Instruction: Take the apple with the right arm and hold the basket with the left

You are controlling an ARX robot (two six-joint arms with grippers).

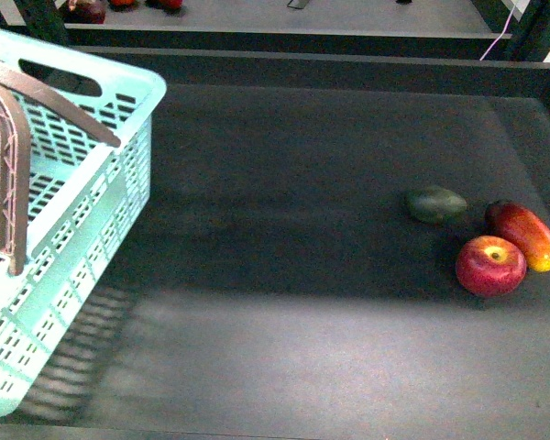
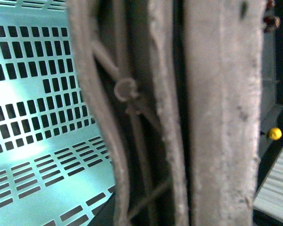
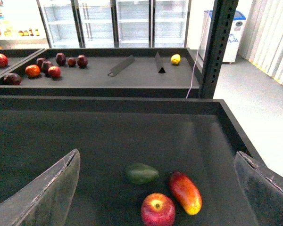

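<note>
The red apple (image 1: 490,265) with a yellow blush at its stem lies on the dark tray at the right. In the right wrist view the apple (image 3: 157,210) sits between and below the two wide-open fingers (image 3: 47,193) of my right gripper (image 3: 155,188), which hangs above it, empty. The turquoise lattice basket (image 1: 64,229) stands at the left with its brown ribbed handle (image 1: 9,174) raised. The left wrist view is filled by that handle (image 2: 221,117), very close, with the basket floor (image 2: 33,117) behind. My left gripper is shut on the handle; its fingers are hidden.
A red-and-yellow mango (image 1: 524,235) and a dark green oval fruit (image 1: 435,204) lie right behind the apple. The tray's raised rim (image 3: 108,101) runs along the back and right. A farther tray holds several fruits (image 3: 42,68). A dark post (image 3: 217,47) stands at back right.
</note>
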